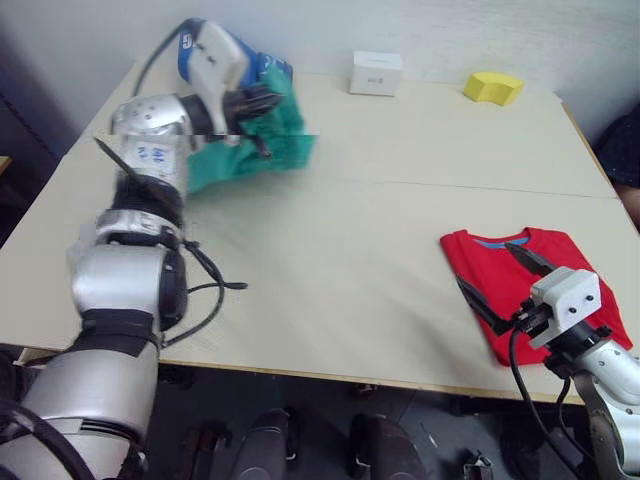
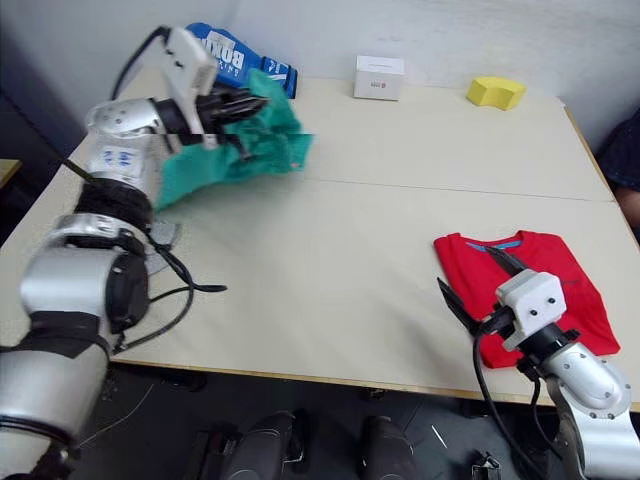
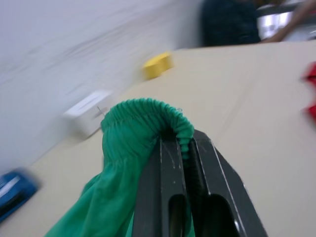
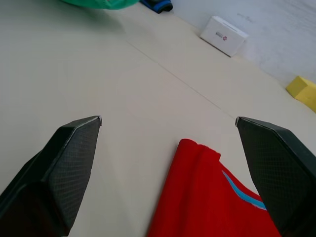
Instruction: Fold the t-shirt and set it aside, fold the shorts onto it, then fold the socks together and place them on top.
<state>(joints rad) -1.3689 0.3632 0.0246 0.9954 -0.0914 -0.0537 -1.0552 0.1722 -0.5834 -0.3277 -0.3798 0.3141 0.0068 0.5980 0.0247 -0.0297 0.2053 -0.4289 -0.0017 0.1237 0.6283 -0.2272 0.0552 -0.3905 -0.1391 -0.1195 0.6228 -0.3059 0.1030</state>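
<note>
**Shorts lifted at far left; shirt folded at near right**

Left gripper [image 2: 245, 105] was pinched on the gathered waistband of the shorts [image 2: 235, 150], holding them above the table [image 2: 330, 250] at far left. Right gripper [image 1: 505, 285] hung spread, empty, over the near left edge of the folded t-shirt [image 1: 560, 260]. Risk, as judged: the grip was narrow, so the hanging cloth could slip or land bunched. Blue boxing glove [image 2: 235, 55] showed white lettering, unreadable; white box [image 1: 376, 72] bore a small illegible mark.
</note>
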